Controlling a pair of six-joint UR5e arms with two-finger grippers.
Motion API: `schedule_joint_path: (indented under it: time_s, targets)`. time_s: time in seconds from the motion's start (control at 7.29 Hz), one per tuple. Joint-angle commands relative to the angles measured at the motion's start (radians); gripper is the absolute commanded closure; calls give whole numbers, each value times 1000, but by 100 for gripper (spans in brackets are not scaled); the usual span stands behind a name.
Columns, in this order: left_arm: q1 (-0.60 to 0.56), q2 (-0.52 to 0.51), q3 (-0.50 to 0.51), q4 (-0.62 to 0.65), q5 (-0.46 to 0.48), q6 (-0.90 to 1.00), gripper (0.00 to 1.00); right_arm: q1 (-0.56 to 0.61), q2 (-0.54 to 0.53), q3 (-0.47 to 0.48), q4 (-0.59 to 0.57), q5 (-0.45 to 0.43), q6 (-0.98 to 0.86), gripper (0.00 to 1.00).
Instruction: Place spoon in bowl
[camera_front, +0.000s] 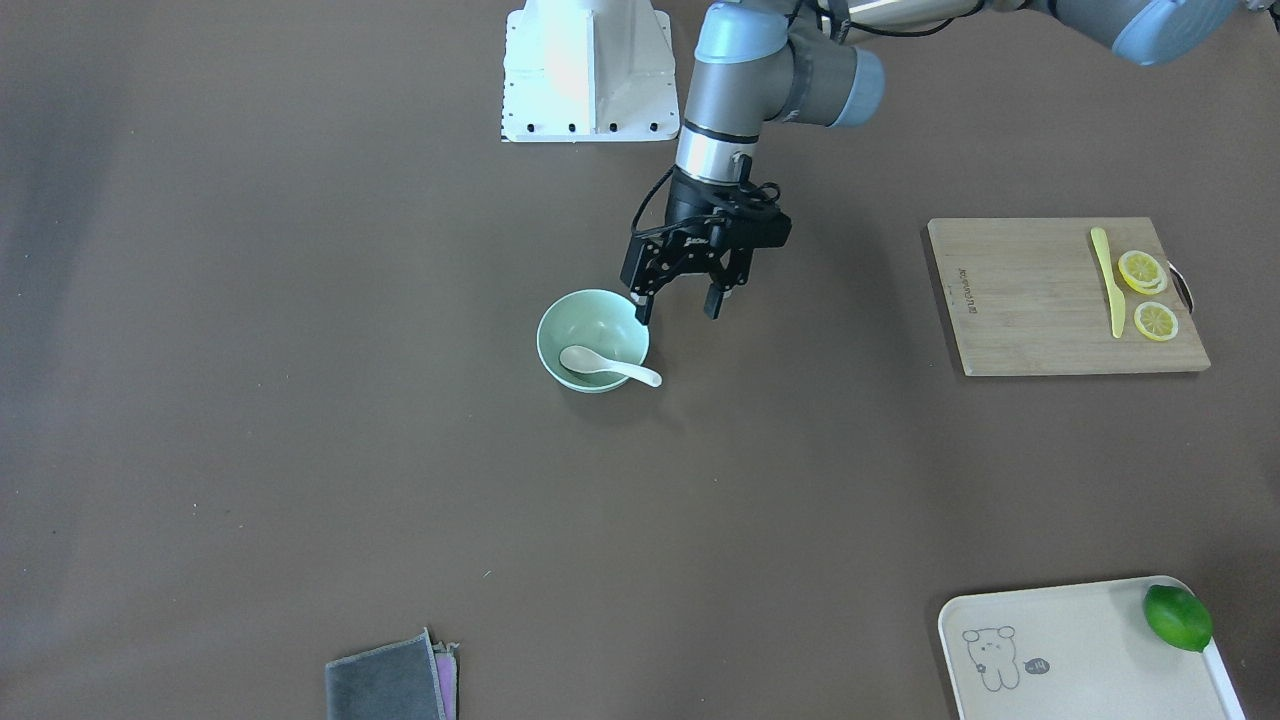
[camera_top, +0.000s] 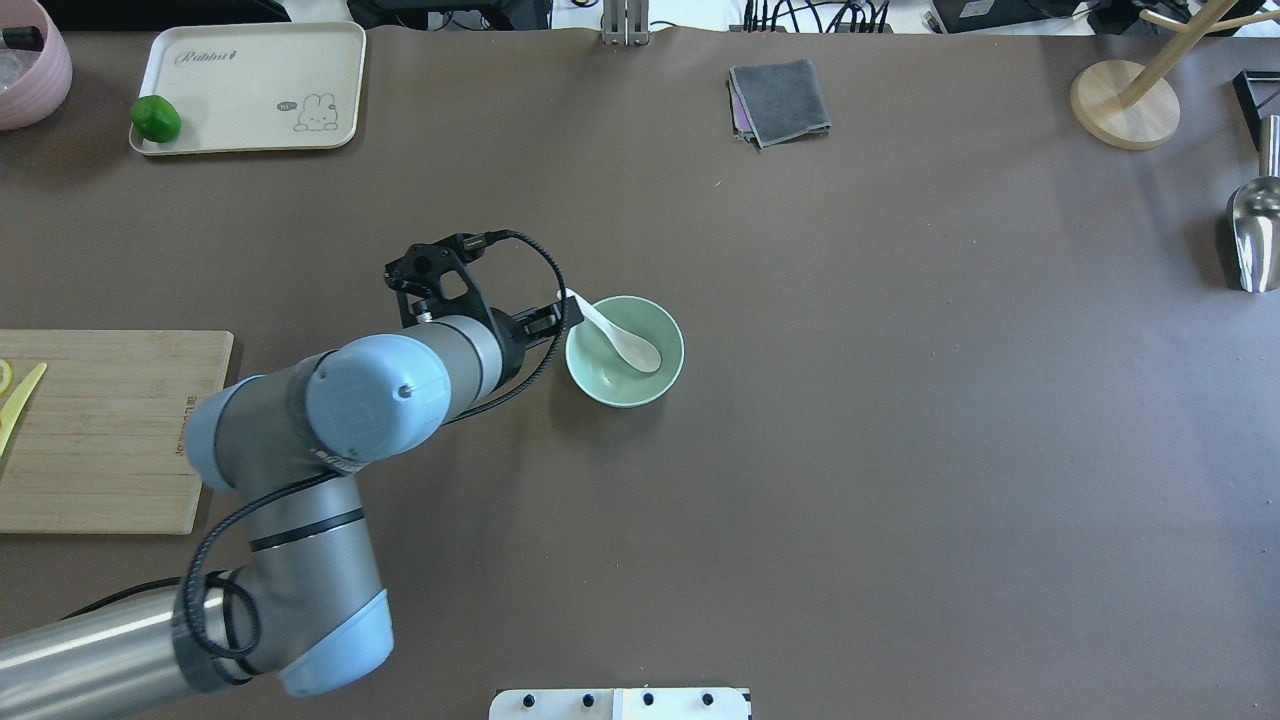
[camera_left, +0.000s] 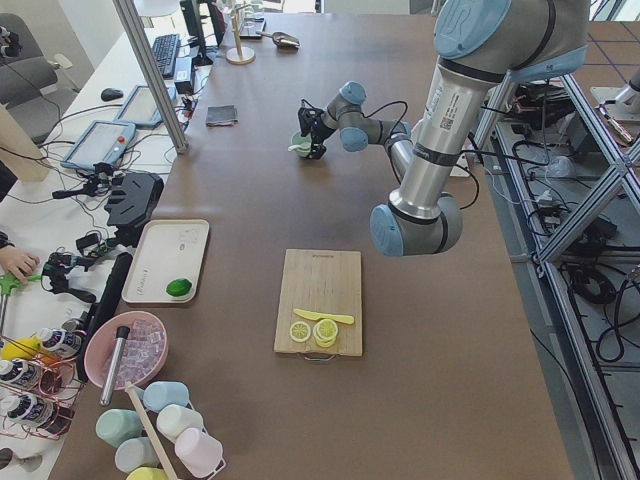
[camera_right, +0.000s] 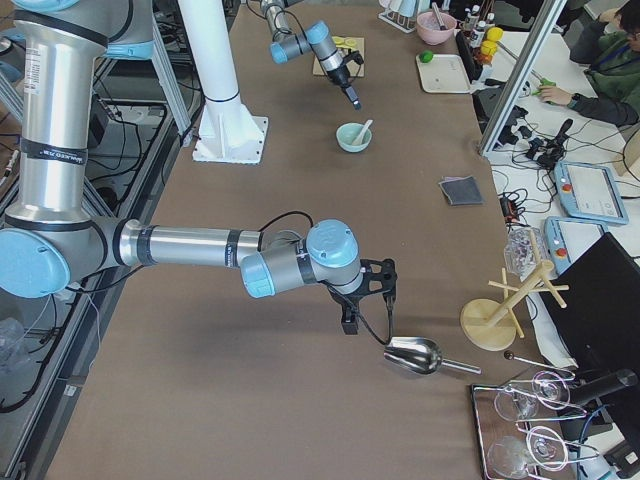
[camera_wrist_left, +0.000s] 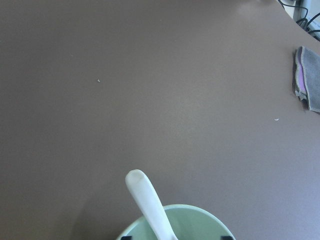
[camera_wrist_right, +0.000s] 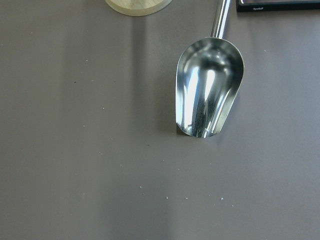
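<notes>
The pale mint-green bowl (camera_front: 548, 340) stands near the middle of the table, also in the overhead view (camera_top: 612, 386). The white spoon (camera_front: 600, 362) lies in it, scoop inside and handle resting on the rim and sticking out (camera_top: 625, 343). My left gripper (camera_front: 680, 305) hangs open and empty just above and beside the bowl's rim, on the robot's side. The left wrist view shows the spoon's handle (camera_wrist_left: 149, 202) over the bowl's rim (camera_wrist_left: 200, 215). My right gripper (camera_right: 368, 325) shows only in the exterior right view, far from the bowl; I cannot tell if it is open.
A wooden cutting board (camera_front: 1040, 295) holds a yellow knife (camera_front: 1108, 285) and lemon slices. A cream tray (camera_front: 1080, 650) holds a lime (camera_front: 1178, 617). A grey cloth (camera_front: 390, 685) lies at the far edge. A metal scoop (camera_wrist_right: 210, 95) lies under the right wrist.
</notes>
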Motion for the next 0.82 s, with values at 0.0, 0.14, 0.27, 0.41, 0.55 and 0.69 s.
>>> schedule_joint_path:
  time_s: [0.0,0.14,0.27,0.41,0.55,0.69]
  targets:
    - [-81,171,-113,0,-101,163,2,1,-1,-4,0,-2,-1,0]
    - [-159,246,-139,0,-223,302,2,1,-1,-2,0,-2,-1,0]
    - [-256,309,-157,0,-326,431,2,1,-1,-2,0,-2,-1,0]
    - [-368,365,-157,11,-423,587,2,-1,-2,-4,0,-3,-1,0]
    - [-507,424,-156,17,-546,799,2,0,-8,-2,0,-5,-2,0]
    - [-646,480,-150,35,-662,1004,2,1,-17,-4,0,-9,-4,0]
